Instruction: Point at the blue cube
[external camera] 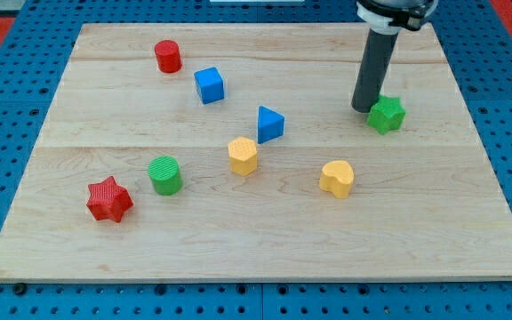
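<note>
So the rod's tip (364, 108) is on the move up around 2 o'clock on the wooden desk (256, 240), right up against the green star block (387, 115), which sits just to its right. No jaws on this end effector at all, it's just a plain dark rod, so nothing to be apart or together.

The blue cube (210, 85) is way over at about 11 o'clock, well apart from the tip, with the red cylinder (168, 56) near it toward the top-left. Between the tip and the cube there's bare wood along the top edge.

The blue triangular block (270, 124) sits near the centre, the yellow hexagon block (243, 156) just below it. The yellow heart-ish block (337, 178) is at 5 o'clock, the green cylinder (164, 175) and red star (109, 199) down at 8 o'clock. The whole bottom strip and the right edge look wide open.
</note>
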`<state>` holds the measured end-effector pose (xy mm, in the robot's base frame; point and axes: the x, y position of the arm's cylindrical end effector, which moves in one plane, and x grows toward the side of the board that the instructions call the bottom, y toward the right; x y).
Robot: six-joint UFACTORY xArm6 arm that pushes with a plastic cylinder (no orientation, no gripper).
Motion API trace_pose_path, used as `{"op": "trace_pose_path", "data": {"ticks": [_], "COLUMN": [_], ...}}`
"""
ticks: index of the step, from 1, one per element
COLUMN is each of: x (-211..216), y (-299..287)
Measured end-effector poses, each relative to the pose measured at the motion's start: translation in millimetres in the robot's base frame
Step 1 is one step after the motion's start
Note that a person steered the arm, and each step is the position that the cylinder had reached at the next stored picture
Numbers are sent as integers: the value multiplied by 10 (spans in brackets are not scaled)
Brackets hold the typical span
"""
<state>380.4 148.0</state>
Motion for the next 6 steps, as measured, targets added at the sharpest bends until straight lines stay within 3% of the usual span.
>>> {"op": "trace_pose_path", "data": {"ticks": [2,6], "x": [-68,-96], "y": [-1091,-1761]}}
